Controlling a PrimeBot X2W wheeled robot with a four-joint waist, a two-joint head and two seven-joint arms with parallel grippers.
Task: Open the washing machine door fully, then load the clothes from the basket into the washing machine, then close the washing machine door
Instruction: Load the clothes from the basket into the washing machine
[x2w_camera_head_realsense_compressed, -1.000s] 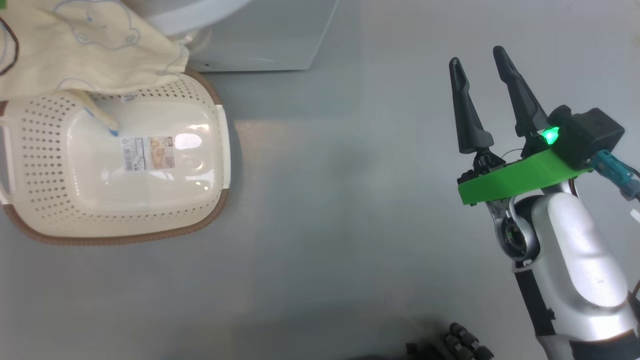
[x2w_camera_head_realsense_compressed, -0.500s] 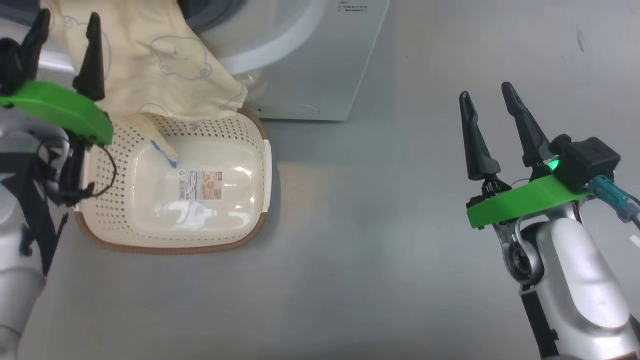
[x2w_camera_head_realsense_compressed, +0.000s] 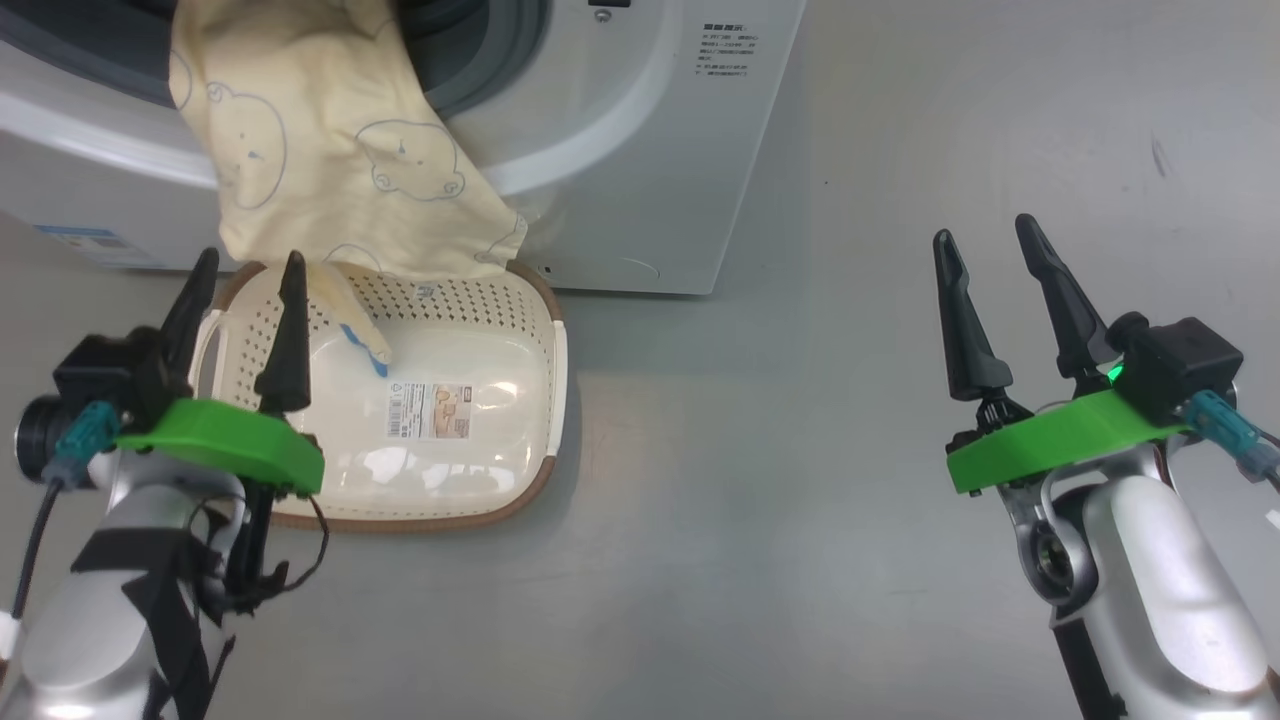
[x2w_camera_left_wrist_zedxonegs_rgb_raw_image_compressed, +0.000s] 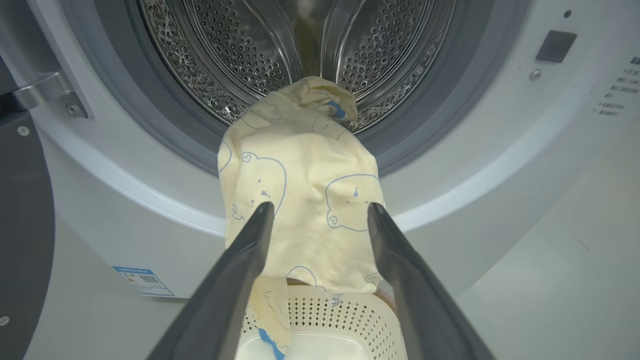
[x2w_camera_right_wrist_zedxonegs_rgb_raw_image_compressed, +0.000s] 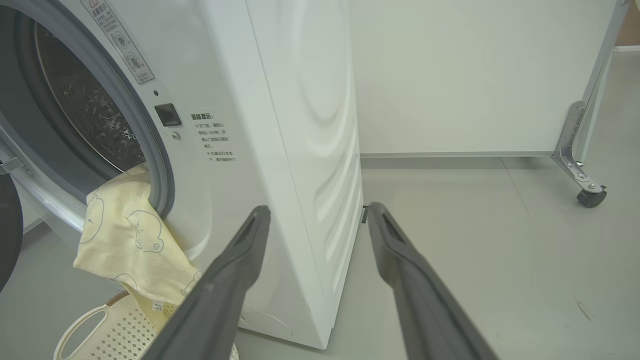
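Left claw (x2w_camera_head_realsense_compressed: 250, 257) withdrawn, clothes (x2w_camera_head_realsense_compressed: 330, 150) trailing drum (x2w_camera_left_wrist_zedxonegs_rgb_raw_image_compressed: 225, 55) to basket (x2w_camera_head_realsense_compressed: 505, 335)

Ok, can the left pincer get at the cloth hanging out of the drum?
Probably yes: the left pincer is open and aimed straight at the cloth, which drapes from the drum into the basket, with nothing between them.

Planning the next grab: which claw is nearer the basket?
Left. The left claw sits at the basket's left edge, beside the hanging clothes; the right claw is well off to the basket's right, over bare floor.
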